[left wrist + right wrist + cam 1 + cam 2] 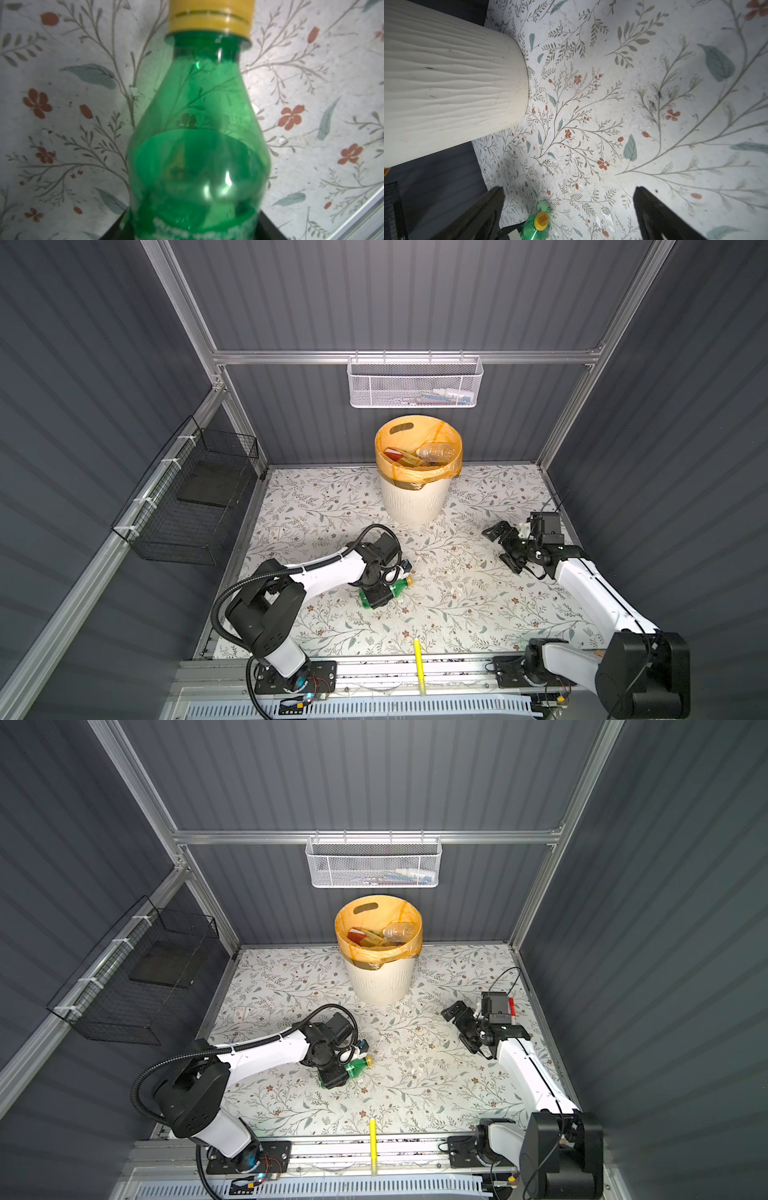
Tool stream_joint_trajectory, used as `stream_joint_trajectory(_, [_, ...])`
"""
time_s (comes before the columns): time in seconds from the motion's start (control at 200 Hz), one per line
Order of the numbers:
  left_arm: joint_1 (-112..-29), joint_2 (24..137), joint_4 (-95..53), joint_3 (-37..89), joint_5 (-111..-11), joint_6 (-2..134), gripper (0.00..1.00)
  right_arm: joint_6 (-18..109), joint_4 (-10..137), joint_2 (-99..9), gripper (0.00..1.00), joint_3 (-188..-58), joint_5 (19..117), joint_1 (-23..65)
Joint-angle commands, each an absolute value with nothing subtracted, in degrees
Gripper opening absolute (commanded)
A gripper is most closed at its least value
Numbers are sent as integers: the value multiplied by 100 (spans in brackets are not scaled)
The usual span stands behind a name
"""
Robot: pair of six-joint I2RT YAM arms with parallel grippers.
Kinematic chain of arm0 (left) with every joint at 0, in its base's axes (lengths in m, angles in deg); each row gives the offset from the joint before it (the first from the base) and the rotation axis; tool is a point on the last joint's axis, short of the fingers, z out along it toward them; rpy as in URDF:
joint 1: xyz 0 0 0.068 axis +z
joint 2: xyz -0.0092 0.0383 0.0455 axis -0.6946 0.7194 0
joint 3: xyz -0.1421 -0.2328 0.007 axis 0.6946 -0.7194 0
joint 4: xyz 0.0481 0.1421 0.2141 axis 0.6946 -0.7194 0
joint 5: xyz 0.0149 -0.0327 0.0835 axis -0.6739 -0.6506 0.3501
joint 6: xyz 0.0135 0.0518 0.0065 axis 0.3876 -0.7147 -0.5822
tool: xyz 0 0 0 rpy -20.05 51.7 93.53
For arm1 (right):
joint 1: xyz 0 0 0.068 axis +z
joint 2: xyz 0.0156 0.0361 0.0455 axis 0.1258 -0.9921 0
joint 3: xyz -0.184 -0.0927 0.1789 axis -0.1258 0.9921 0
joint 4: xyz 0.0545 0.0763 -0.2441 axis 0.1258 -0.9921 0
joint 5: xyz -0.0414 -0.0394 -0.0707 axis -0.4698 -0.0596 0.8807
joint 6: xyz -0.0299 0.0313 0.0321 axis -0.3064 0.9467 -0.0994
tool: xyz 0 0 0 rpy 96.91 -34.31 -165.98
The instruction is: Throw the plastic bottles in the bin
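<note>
**Green bottle in the left jaws, bin straight behind it**

A black wire basket (pixel 183 510) hangs on the left wall, well apart from the work. The left gripper (pixel 376 593) is low over the floral mat (pixel 457 614). Its jaws are closing across the labelled body of a green bottle (pixel 398 587). The bottle lies on its side near the middle of the mat, with its yellow cap (pixel 409 580) pointing towards the right arm. In the left wrist view the dark fingers (pixel 116 230) sit against both sides of the body, below the shoulder.

The bottle looks empty, so I judge it light, thin-walled and slick. It would likely dent or squirt out under a hard pinch. The wide body is the sound place to hold it, since a grip at the neck or cap would let it swing.

Behind it, in the middle, the bin (pixel 415 502) stands upright near the back wall. A clear bottle (pixel 435 451) and red and yellow items are piled high inside. The mat between the bottle and the bin is bare.

The bin's rim stands well above the mat, so the bottle would have to go up and over it. A white mesh basket (pixel 415 381) hangs on the rail above the bin and may limit headroom there. A yellow marker pen (pixel 419 664) lies at the front edge, well apart.

On the right, the right gripper (pixel 501 549) hangs over the mat with its jaws spread wide and holding nothing. It is beside the bin and out of the likely path to it.
</note>
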State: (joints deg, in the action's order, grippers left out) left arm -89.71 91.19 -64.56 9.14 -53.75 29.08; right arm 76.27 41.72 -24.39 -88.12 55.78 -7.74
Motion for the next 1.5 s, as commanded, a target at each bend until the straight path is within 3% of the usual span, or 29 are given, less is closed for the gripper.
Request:
stream_joint_trajectory(0.0, [-8996, 9123, -6432, 963, -5353, 2940, 59, 7590, 4210, -2440, 99, -8728, 5564, -802])
stream_joint_trajectory(0.14, [-8993, 8989, -6685, 1267, -5258, 2965, 50, 7616, 4203, -2418, 99, -8699, 5544, -802])
stream_joint_trajectory(0.27, [-8988, 8541, -7278, 3020, -5154, 2905, 48, 7628, 4122, -2318, 99, -8751, 5547, -802])
stream_joint_trajectory(0.31, [-8988, 8493, -7400, 4232, -5156, 2957, 52, 7612, 4069, -2284, 99, -8797, 5557, -802])
stream_joint_trajectory(0.34, [-8986, 8500, -7347, 5105, -5117, 3082, 62, 7592, 4061, -2250, 99, -8830, 5564, -802])
stream_joint_trajectory(0.385, [-8986, 8523, -6771, 6074, -4690, 3386, 94, 7581, 4063, -2214, 99, -8861, 5583, -802])
stream_joint_trajectory(0.4, [-8982, 8534, -6504, 6301, -4515, 3481, 99, 7580, 4061, -2208, 99, -8867, 5590, -802])
stream_joint_trajectory(0.55, [-8677, 9431, -4927, 7988, -1858, 3640, 100, 7677, 4061, -2049, 99, -8802, 5530, -802])
stream_joint_trajectory(0.62, [-7879, 10202, -5633, 9047, -1913, 4526, 100, 7709, 4061, -1868, 99, -8702, 5512, -802])
stream_joint_trajectory(0.71, [-7238, 10913, -6731, 10001, -2708, 5580, 100, 7711, 3876, -1651, 99, -8598, 5592, -811])
stream_joint_trajectory(0.896, [-7204, 9561, -5120, 7258, -3114, 5894, 100, 7486, 3600, -1473, 99, -8677, 6010, -928])
stream_joint_trajectory(1.186, [-6878, 8000, -5178, 4772, -3232, 5766, 100, 6494, 3007, -2103, 99, -10167, 6674, -2088])
stream_joint_trajectory(1.331, [-6681, 7336, -4728, 2993, -3522, 6279, 100, 6636, 3258, -2862, 99, -10699, 6589, -2740])
stream_joint_trajectory(1.496, [-6522, 7168, -4506, 1993, -3773, 6557, 99, 5871, 2862, -4223, 99, -12085, 6862, -2954])
